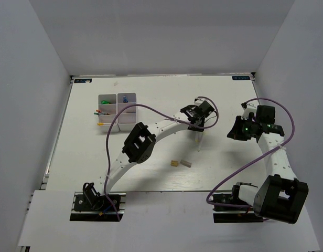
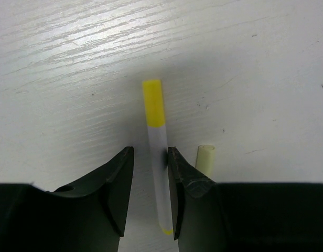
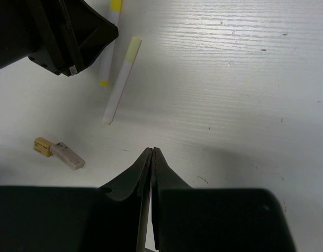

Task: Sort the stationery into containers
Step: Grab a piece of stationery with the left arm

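My left gripper is open and down at the table, its jaws either side of a thin white yellow-tipped stick. The right finger touches the stick; a gap shows on the left side. A second stick lies just right of that finger. From above, the left gripper is at mid-table. My right gripper is shut and empty, hovering to the right. A tan eraser and a grey eraser lie together nearer the front. The divided white tray stands at the far left.
The tray holds a green-capped highlighter, a blue bottle and thin items in its left compartments. The right wrist view shows the second stick, both erasers and the left gripper's body. White walls enclose the table.
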Robot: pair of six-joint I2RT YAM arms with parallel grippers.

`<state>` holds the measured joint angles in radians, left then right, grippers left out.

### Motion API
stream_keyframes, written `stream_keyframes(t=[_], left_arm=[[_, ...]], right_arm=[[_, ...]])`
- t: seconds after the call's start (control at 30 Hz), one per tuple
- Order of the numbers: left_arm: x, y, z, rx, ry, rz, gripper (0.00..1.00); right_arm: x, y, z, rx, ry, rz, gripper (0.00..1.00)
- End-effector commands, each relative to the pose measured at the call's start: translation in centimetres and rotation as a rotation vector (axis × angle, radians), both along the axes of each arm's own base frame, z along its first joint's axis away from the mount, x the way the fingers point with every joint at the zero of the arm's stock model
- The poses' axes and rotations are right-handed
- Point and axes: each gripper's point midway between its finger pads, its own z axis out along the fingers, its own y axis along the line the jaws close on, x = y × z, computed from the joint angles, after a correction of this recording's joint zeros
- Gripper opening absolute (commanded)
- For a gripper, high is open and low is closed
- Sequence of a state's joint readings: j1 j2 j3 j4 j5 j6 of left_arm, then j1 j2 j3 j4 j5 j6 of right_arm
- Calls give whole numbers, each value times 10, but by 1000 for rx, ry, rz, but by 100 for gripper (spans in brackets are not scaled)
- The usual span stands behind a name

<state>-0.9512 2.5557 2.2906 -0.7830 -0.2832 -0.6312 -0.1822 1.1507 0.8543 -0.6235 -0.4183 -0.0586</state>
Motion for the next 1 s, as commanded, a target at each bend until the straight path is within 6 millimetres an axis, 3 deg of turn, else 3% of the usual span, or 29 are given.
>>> stream_keyframes(t=[0.0, 0.07, 0.23, 0.33, 0.37, 0.47, 0.7, 0.8, 0.9, 0.97], left_arm=[[-15, 27, -28, 149, 34, -11, 43], [-19, 34, -33, 180, 46, -8, 42], [-45, 83, -48, 302, 97, 10, 39], [-63, 106, -59, 329, 129, 36, 39], [-61, 113, -53, 326, 129, 47, 39], [-77, 134, -64, 379, 168, 53, 38], [-101, 151, -78, 368, 257, 34, 20], [-108, 155, -75, 349, 262, -2, 14], [-105, 149, -58, 315, 238, -33, 0], [-97, 142, -40, 265, 210, -38, 0]], right_arm=[[5, 2, 6, 22, -33, 1, 7], [4, 2, 6, 25, -31, 1, 7], [4, 1, 7, 27, -34, -5, 7], [3, 4, 4, 41, -29, 4, 14], [4, 4, 5, 41, -36, 5, 21], [3, 8, 5, 59, -32, 18, 31], [1, 9, 4, 60, -33, 28, 33], [1, 9, 6, 60, -43, 33, 33], [1, 10, 6, 61, -47, 41, 34], [1, 11, 7, 63, -52, 48, 34]])
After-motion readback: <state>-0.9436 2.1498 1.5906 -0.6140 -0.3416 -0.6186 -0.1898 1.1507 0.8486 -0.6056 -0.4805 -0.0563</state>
